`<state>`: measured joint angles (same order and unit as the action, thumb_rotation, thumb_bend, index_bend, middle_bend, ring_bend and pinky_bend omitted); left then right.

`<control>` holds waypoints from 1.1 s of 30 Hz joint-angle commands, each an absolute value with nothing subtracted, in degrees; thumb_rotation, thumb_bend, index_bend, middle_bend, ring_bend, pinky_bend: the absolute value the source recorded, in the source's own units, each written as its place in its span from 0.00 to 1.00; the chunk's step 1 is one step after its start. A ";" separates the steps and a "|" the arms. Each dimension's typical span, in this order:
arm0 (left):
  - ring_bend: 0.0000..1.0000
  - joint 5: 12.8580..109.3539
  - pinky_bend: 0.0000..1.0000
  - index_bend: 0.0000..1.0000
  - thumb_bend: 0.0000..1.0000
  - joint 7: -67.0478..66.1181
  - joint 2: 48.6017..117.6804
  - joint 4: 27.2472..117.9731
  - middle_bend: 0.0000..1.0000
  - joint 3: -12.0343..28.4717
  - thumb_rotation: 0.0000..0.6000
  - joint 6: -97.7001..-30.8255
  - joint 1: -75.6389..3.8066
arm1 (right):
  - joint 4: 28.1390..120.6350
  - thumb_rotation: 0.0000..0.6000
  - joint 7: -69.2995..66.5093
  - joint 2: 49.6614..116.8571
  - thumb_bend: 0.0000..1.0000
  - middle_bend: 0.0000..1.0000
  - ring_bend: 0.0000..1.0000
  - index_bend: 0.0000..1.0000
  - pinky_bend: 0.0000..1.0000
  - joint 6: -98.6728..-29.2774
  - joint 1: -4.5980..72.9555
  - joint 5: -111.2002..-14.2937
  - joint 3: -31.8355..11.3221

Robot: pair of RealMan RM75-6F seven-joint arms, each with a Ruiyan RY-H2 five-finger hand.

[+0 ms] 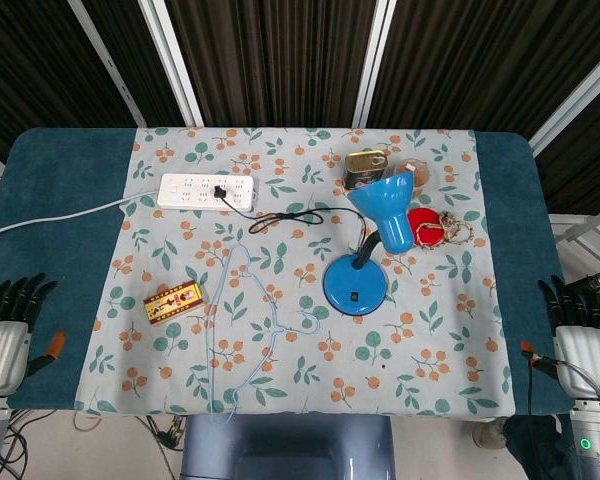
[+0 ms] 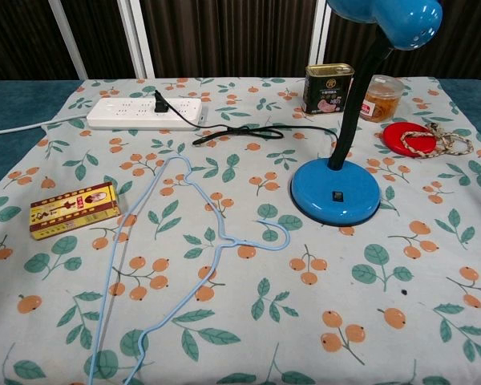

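At the left edge of the tabletop (image 1: 60, 180), the left hand (image 1: 10, 320) hung with fingers spread, holding nothing; the small box (image 1: 172, 302) lay nearest it, beside the hanger (image 1: 242, 330). Opposite, the right hand (image 1: 578, 325) was likewise open and empty, well apart from the blue lamp (image 1: 365, 265).

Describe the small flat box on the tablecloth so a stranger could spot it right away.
Start at the white power strip at the far left of the floral tablecloth, then come toward the near edge. Left of the pale blue wire hanger lies the small box, the only red and gold thing there.
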<state>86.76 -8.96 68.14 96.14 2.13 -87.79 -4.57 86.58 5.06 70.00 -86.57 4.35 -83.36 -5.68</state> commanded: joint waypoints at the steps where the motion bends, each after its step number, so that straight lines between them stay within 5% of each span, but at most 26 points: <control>1: 0.05 86.71 0.04 0.15 0.36 -8.96 68.11 96.10 0.06 2.13 1.00 -87.67 -4.60 | 86.54 1.00 5.18 70.09 0.29 0.04 0.10 0.03 0.00 -86.49 4.41 -83.46 -5.61; 26: 0.05 86.77 0.04 0.15 0.36 -9.06 68.43 95.58 0.06 2.36 1.00 -87.58 -4.69 | 87.38 1.00 5.88 70.25 0.29 0.04 0.10 0.03 0.00 -85.57 4.51 -83.52 -5.11; 33: 0.05 86.75 0.04 0.15 0.36 -9.32 68.54 95.74 0.06 2.37 1.00 -87.75 -4.57 | 90.14 1.00 4.77 68.39 0.34 0.17 0.23 0.03 0.18 -82.67 4.81 -83.99 -3.40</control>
